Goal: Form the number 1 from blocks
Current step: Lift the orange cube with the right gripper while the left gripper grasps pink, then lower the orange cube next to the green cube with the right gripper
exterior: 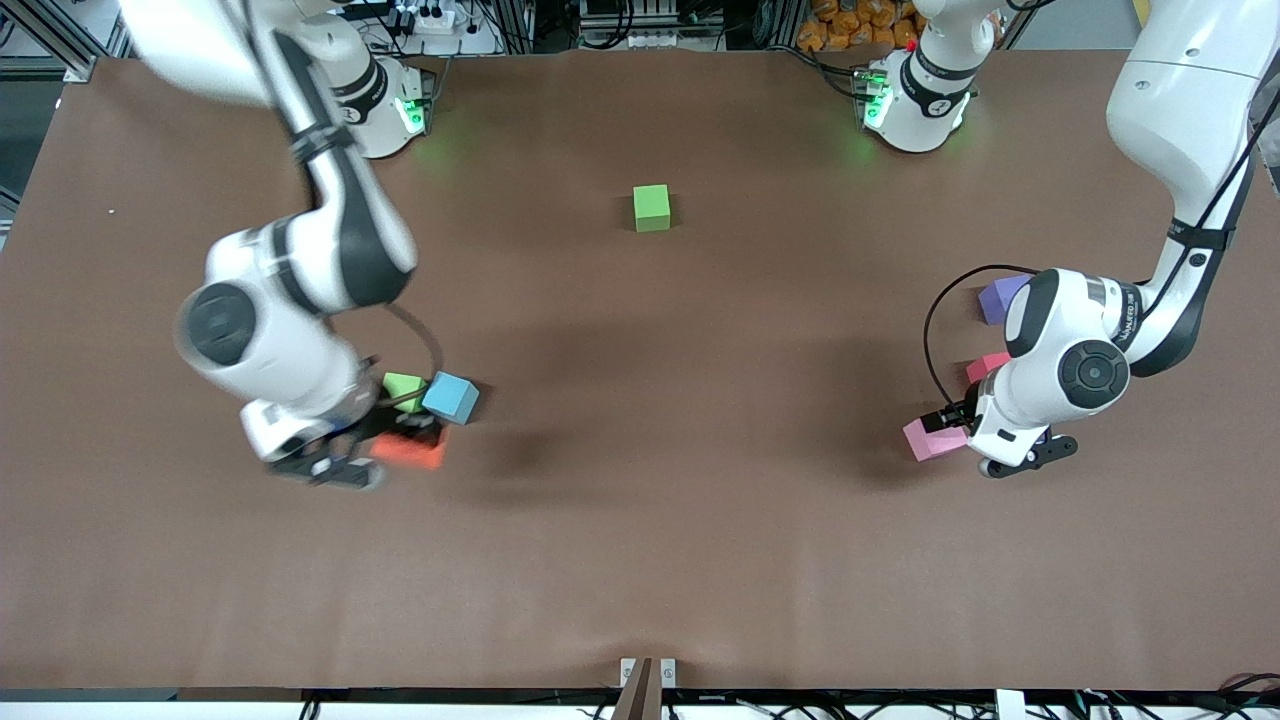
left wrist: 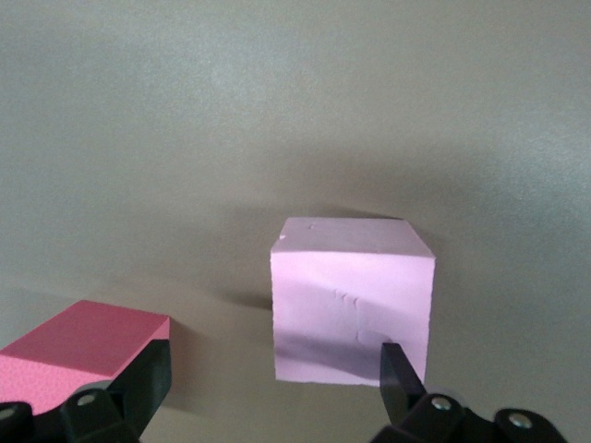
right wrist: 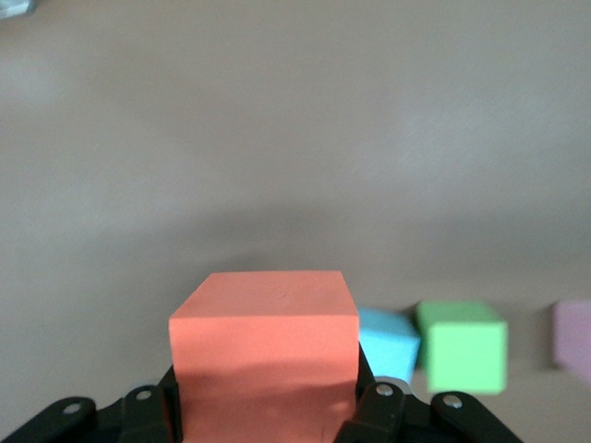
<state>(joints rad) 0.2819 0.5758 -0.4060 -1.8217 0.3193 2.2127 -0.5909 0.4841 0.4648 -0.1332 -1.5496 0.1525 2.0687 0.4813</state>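
My right gripper (exterior: pixel 392 452) (right wrist: pixel 265 392) is shut on an orange block (exterior: pixel 408 450) (right wrist: pixel 265 337), held well above the table close to a blue block (exterior: pixel 451 398) (right wrist: pixel 388 343) and a green block (exterior: pixel 403 388) (right wrist: pixel 462 345). Toward the left arm's end, my left gripper (exterior: pixel 953 420) (left wrist: pixel 274 374) is open and low, right beside a light pink block (exterior: pixel 932 439) (left wrist: pixel 353 300). That block lies just ahead of the fingers (left wrist: pixel 399 374), not clamped. A darker pink-red block (exterior: pixel 988 366) (left wrist: pixel 78 346) lies next to the other finger. Another green block (exterior: pixel 651 208) sits alone mid-table, nearer the bases.
A purple block (exterior: pixel 1003 298) lies by the left arm's wrist, farther from the front camera than the pink-red one. A pale pink-purple block (right wrist: pixel 574 337) shows at the edge of the right wrist view. The brown table (exterior: pixel 700 520) is bare toward the front camera.
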